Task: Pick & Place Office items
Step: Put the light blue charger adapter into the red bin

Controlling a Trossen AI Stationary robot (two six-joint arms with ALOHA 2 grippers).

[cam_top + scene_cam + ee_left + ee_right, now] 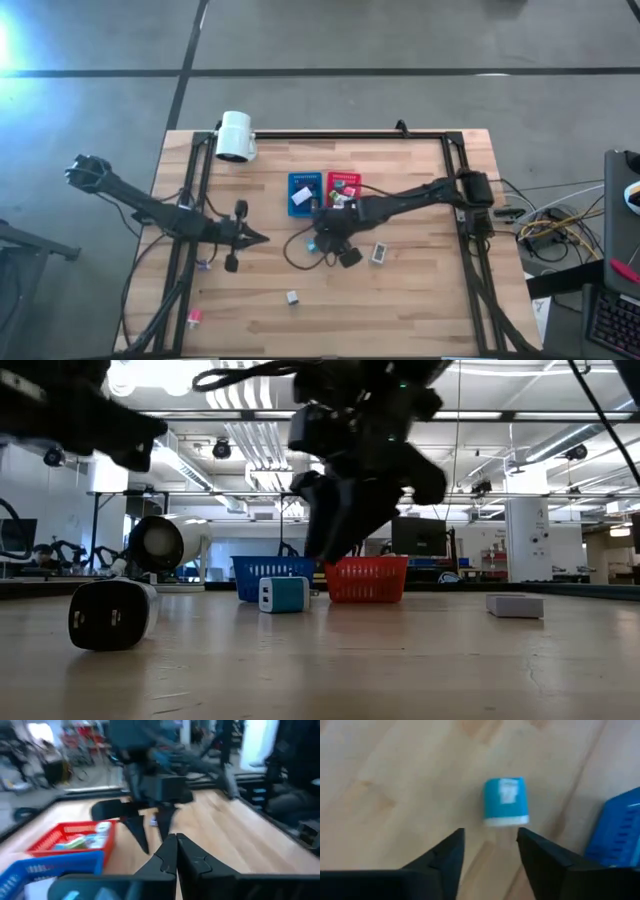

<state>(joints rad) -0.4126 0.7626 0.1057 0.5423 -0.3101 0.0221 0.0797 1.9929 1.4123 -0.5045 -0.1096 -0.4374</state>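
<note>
The right gripper (490, 852) hung over the teal block (505, 801), its fingers apart with nothing between them. In the high view that block (312, 244) lay on the table (420, 300) at about six o'clock from the blue bin (303, 192), near it but apart. The left gripper (176, 851) waited at eight o'clock of the bins, fingers pressed together and empty.

The likeliest slip: jaws closing off-centre could nudge the small block toward the blue bin rather than trap it. From the wrist view its long axis seemed to run straight away from the fingers, white end nearest them, though blur left that uncertain.
</note>
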